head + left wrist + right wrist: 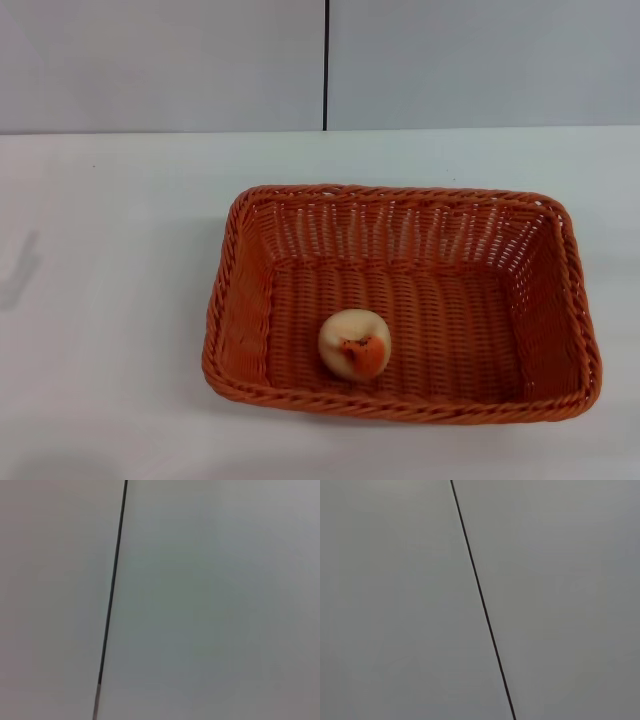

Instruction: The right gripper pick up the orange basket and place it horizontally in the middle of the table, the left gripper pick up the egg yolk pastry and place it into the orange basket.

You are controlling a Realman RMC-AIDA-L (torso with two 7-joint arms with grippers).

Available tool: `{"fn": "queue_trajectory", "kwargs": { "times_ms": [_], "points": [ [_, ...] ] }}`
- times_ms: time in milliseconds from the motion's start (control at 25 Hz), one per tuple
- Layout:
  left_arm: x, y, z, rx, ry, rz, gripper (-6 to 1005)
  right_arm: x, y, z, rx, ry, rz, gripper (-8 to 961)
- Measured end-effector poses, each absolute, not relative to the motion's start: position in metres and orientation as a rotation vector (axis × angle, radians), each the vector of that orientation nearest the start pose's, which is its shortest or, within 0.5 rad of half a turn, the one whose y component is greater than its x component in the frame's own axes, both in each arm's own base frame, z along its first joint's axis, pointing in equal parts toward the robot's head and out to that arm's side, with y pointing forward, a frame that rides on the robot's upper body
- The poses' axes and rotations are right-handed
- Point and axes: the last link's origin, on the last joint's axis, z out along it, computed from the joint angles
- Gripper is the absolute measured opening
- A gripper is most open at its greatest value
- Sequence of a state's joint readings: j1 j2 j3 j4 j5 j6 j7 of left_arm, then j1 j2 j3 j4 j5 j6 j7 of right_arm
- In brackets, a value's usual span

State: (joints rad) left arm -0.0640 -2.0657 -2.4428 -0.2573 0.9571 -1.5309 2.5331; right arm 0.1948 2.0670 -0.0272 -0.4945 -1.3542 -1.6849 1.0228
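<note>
Grey wall (160, 65) w/ a thin dark vertical seam (325, 65) behind a plain white table (100, 300). Both wrist views show only that wall and seam, so the arms look raised and pointed away from the work; neither the left gripper nor the right gripper appears in any view, so can't tell whether the fingers are spread or pressed together.

The orange basket (400, 200) sits flat on the table, long side running left-right, roughly centre but a bit to the right and toward the near edge. The egg yolk pastry (353, 344) rests on the basket floor, near-left of the basket's middle, close to the near wall but apart from it, orange-red patch facing the near side.

Judged from how things lie, both parts of the task look done: basket horizontal, pastry inside. The step in hand is prob. just retreat/park. To do that well: keep both arms high and clear of the braided rim so nothing nudges the basket off its line, move slow, no swing across the basket. If a check is wanted, confirm the pastry has settled and isn't rolling on the woven floor; it's round and light-looking, so a bump could shift it.
</note>
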Motion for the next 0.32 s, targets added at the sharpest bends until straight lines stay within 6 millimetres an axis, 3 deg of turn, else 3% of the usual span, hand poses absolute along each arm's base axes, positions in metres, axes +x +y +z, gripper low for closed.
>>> {"fn": "queue_trajectory", "kwargs": {
  "times_ms": [320],
  "points": [
    [-0.3919,0.2011,0.0546,-1.562,-0.571,-0.848,802,0.3780,0.2249,0.1408,-1.387,0.491,1.127,535]
  ]
}}
